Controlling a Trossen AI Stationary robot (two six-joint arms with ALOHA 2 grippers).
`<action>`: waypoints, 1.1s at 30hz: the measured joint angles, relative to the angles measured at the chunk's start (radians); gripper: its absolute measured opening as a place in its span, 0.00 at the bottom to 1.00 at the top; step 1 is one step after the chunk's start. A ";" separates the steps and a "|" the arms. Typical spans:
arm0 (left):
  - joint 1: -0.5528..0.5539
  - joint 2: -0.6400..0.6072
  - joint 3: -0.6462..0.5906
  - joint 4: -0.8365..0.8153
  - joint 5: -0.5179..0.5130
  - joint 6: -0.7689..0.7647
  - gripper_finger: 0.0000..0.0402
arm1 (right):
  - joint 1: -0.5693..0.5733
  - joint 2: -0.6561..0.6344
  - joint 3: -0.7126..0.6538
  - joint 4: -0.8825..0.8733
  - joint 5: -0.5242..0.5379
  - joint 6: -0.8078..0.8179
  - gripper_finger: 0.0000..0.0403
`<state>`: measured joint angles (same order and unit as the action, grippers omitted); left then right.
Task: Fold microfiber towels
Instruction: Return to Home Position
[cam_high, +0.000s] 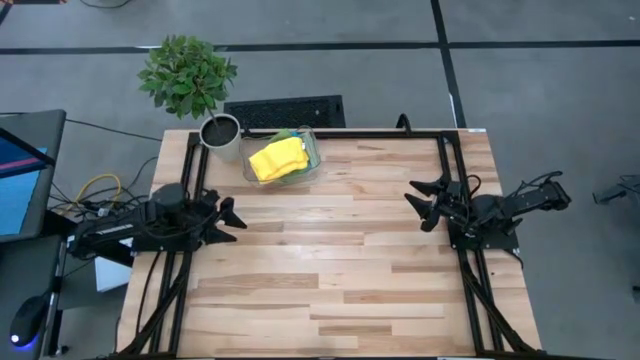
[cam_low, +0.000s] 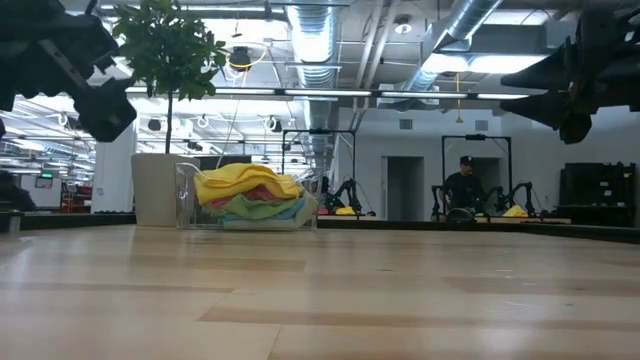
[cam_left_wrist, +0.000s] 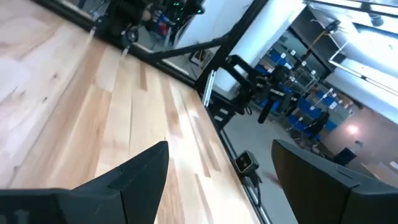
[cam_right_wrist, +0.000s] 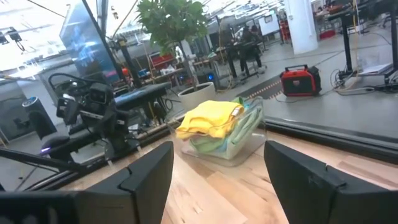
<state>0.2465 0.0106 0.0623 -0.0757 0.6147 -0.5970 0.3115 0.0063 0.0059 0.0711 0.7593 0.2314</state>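
Left gripper hovers over the left side of the table, fingers spread and empty; right gripper hovers over the right side, likewise spread and empty. Microfiber towels, yellow on top, sit stacked inside the clear bin at the far edge, left of centre, beside a potted plant.

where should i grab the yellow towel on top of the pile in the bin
Pinch the yellow towel at its raised top fold, coming straight down from above. It lies uppermost, about level with the rim of the clear bin, whose walls block the sides. A shallow pinch should spare the green towels beneath.
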 joint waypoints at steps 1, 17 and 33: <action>0.000 0.000 0.002 -0.014 -0.001 -0.001 0.69 | 0.000 0.000 0.000 0.000 0.000 0.000 0.69; 0.000 0.002 0.007 -0.037 -0.089 0.010 0.69 | 0.000 0.000 0.000 0.000 0.000 -0.002 0.69; 0.000 0.002 0.007 -0.039 -0.092 0.010 0.69 | 0.000 0.000 -0.001 0.000 0.000 -0.002 0.69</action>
<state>0.2462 0.0128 0.0692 -0.1143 0.5224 -0.5873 0.3117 0.0063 0.0051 0.0711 0.7593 0.2291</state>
